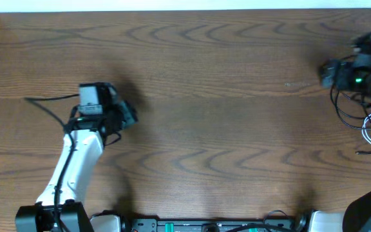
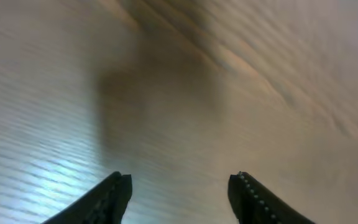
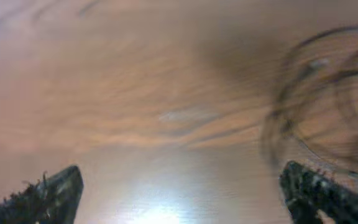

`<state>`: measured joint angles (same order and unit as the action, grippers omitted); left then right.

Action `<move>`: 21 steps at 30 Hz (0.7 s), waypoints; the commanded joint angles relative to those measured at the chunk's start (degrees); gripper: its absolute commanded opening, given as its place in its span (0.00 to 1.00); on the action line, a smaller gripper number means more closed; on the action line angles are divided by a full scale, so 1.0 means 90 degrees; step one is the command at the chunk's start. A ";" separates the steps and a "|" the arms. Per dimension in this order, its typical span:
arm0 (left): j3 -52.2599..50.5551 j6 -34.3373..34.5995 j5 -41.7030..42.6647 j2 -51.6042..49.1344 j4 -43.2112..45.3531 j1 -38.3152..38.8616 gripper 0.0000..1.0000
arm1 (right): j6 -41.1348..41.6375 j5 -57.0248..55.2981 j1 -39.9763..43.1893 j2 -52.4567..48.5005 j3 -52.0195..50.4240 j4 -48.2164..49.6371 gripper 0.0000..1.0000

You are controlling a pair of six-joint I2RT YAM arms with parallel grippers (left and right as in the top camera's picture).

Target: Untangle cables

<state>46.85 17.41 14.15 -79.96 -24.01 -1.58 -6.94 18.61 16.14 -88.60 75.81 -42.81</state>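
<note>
A: Cables (image 3: pixel 273 124): where are they, and how many?

B: Two arms (image 1: pixel 76 161) reach over one wooden table (image 1: pixel 224 129). The left gripper (image 2: pixel 179 182) and the right gripper (image 3: pixel 182 174) both have their jaws apart, gripping nothing. Black loops lie bunched at the table's far right edge beside the right gripper, too tangled to count, with one white cord (image 1: pixel 368 132) among them. The left gripper sits well apart from them.

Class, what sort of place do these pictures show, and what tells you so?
Probably a robotics lab bench: a wood-grain table, two arms whose left gripper and right gripper hang open over it, and loose cables near its right edge.
</note>
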 commanded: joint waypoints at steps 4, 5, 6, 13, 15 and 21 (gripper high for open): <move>0.0665 -0.0862 -0.1103 0.0070 -0.1047 0.0906 0.66 | -0.0432 -0.1316 -0.0884 0.0112 0.0044 -0.0857 0.99; 0.0767 -0.0862 -0.1265 0.0070 -0.1319 0.0976 0.70 | -0.0299 -0.1591 -0.0971 0.0112 0.0044 -0.1008 0.99; 0.0911 -0.0860 -0.1423 0.0070 -0.1678 0.1037 0.78 | -0.0134 -0.1819 -0.1064 0.0112 0.0044 -0.1200 0.99; 0.1486 -0.0862 -0.1462 0.0415 -0.3611 0.1076 0.86 | 0.0272 -0.1452 -0.1209 0.0335 0.0029 -0.1899 0.99; 0.1477 -0.0862 -0.1457 0.0748 -0.3857 0.1078 0.86 | 0.0452 -0.1450 -0.1209 0.0593 -0.0015 -0.1928 0.99; 0.1151 -0.0867 -0.1406 0.2266 -0.3636 0.1078 0.86 | 0.0529 -0.1452 -0.1209 0.2030 -0.0646 -0.1362 0.99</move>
<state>58.87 10.41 2.37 -66.81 -57.76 8.01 -3.95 5.69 5.54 -78.24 73.17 -57.06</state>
